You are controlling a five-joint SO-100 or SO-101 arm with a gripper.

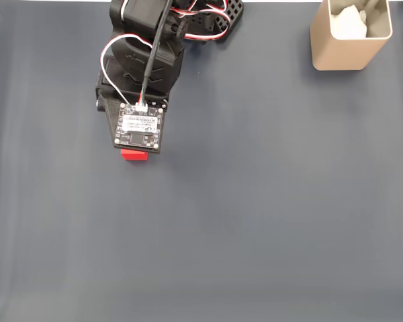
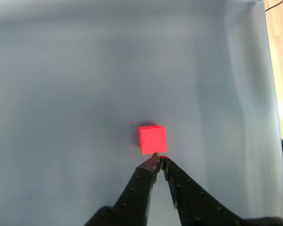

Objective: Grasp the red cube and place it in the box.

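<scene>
Red cube [image 2: 153, 139] sits on the grey surface [image 2: 66, 94] right at the tips of the jaws [image 2: 159, 160], which are pinched together, holding nothing; the box [image 1: 350, 35] stands well apart.

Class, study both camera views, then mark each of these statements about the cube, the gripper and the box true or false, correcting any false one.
1. The cube lies on the cloth just beyond the gripper tips. True.
2. The jaws are wide open around the cube. False: in the wrist view they meet at the tips.
3. The cube is already in the box. False: the box stands far away at the top right of the fixed view.
4. The box holds something white. True.
</scene>
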